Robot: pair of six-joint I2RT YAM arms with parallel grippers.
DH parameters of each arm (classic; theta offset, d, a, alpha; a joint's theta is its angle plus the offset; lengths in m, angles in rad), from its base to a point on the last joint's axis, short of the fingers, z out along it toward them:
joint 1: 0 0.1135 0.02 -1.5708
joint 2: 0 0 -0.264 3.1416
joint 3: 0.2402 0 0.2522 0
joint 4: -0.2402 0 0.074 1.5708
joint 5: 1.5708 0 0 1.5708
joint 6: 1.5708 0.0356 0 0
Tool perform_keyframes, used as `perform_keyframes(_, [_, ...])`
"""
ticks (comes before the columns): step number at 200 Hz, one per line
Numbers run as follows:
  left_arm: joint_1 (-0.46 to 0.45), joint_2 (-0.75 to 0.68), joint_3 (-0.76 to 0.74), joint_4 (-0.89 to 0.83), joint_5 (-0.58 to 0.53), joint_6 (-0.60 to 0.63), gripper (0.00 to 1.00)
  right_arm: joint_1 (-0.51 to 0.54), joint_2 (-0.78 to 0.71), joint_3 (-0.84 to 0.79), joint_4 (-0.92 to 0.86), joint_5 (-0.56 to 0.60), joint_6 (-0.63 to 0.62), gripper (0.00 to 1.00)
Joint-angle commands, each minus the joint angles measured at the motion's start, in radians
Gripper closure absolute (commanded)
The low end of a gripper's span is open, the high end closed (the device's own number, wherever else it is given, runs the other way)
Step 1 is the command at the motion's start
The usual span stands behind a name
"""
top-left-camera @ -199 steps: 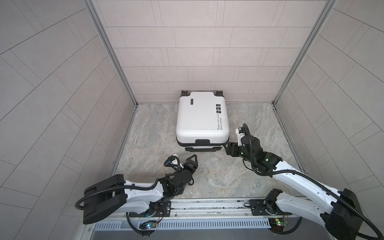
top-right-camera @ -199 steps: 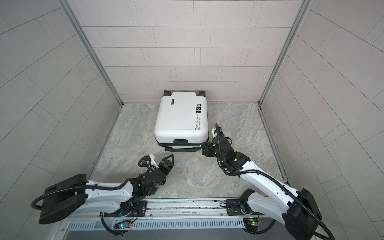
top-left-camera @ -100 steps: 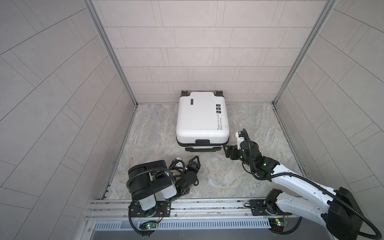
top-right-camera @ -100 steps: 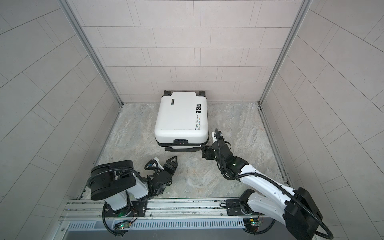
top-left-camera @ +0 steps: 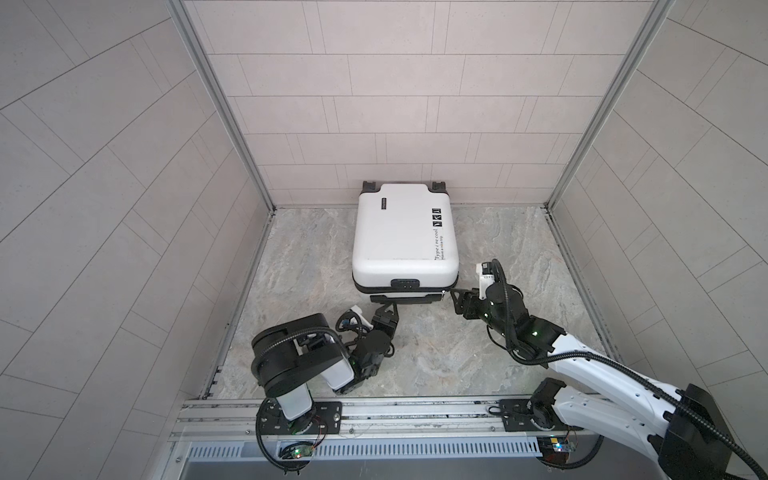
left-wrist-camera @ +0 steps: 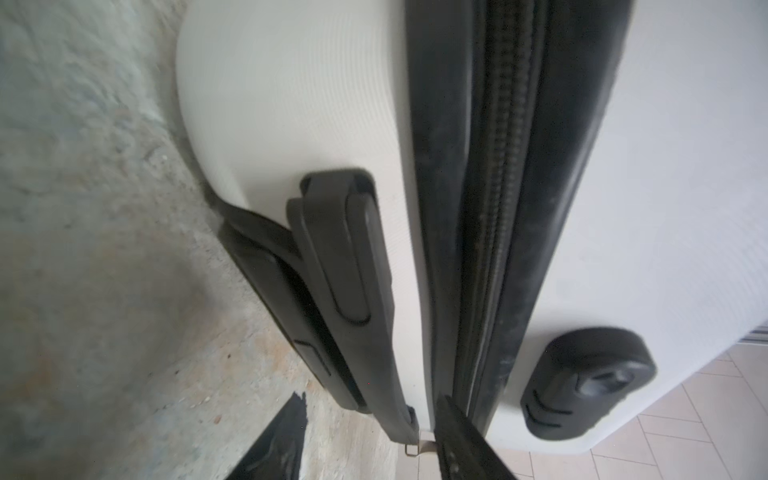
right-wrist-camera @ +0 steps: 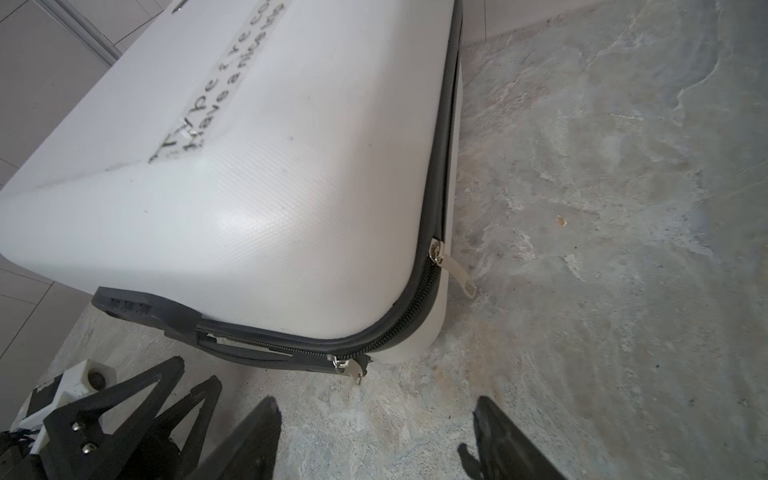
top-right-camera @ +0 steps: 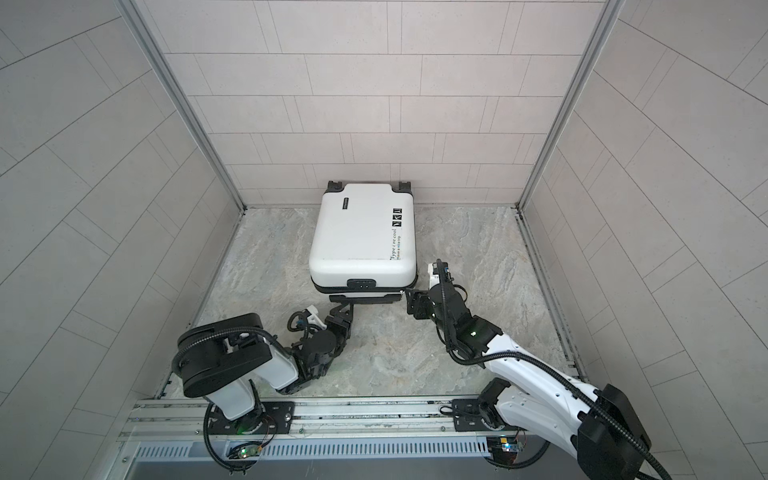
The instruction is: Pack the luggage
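The luggage (top-left-camera: 403, 232) (top-right-camera: 361, 232) is a white hard-shell suitcase lying flat and closed at the back of the floor, wheels toward the back wall. Its black handle (left-wrist-camera: 349, 266) and zipper band (left-wrist-camera: 494, 208) face me. My left gripper (top-left-camera: 388, 309) (top-right-camera: 343, 309) (left-wrist-camera: 370, 440) is open at the handle's end, with that end and a zipper pull (left-wrist-camera: 415, 444) between its fingers. My right gripper (top-left-camera: 455, 297) (top-right-camera: 409, 297) (right-wrist-camera: 378, 440) is open over bare floor just short of the suitcase's near right corner. A zipper pull (right-wrist-camera: 353, 370) hangs ahead of it.
Tiled walls close in the stone floor (top-left-camera: 478, 365) on three sides. A second zipper slider with a pale tab (right-wrist-camera: 455, 272) sits higher on the suitcase's right corner. A metal rail (top-left-camera: 374, 415) carrying both arm bases runs along the front edge.
The left arm's elbow has swung in from the far left and folded up, while its gripper edged toward the handle and narrowed. The right gripper has barely moved.
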Motion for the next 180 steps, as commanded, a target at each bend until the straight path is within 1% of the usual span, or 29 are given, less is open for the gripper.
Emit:
perform_keyframes(1, [0.050, -0.022, 0.026, 0.022, 0.141, -0.026, 0.45, 0.004, -0.016, -0.005, 0.002, 0.027, 0.001, 0.25])
perform_keyframes(30, [0.085, -0.022, 0.036, 0.023, 0.224, -0.037, 0.47, 0.005, -0.024, 0.001, -0.004, 0.029, 0.003, 0.26])
perform_keyframes(66, [0.094, -0.006, 0.036, 0.022, 0.250, -0.045, 0.48, 0.004, -0.041, 0.001, -0.014, 0.034, 0.002, 0.26])
perform_keyframes(105, [0.093, 0.044, 0.054, 0.025, 0.227, -0.057, 0.48, 0.004, -0.039, 0.001, -0.008, 0.021, 0.003, 0.29])
perform_keyframes(166, [0.094, 0.110, 0.077, 0.024, 0.147, -0.059, 0.51, 0.005, -0.027, -0.011, 0.008, 0.004, 0.004, 0.33])
perform_keyframes(169, [0.093, 0.114, 0.101, 0.024, 0.145, -0.062, 0.51, 0.006, -0.024, -0.014, 0.012, 0.003, 0.003, 0.34])
perform_keyframes(180, [0.093, 0.128, 0.116, 0.025, 0.141, -0.072, 0.52, 0.007, -0.015, -0.025, 0.027, -0.002, 0.001, 0.35])
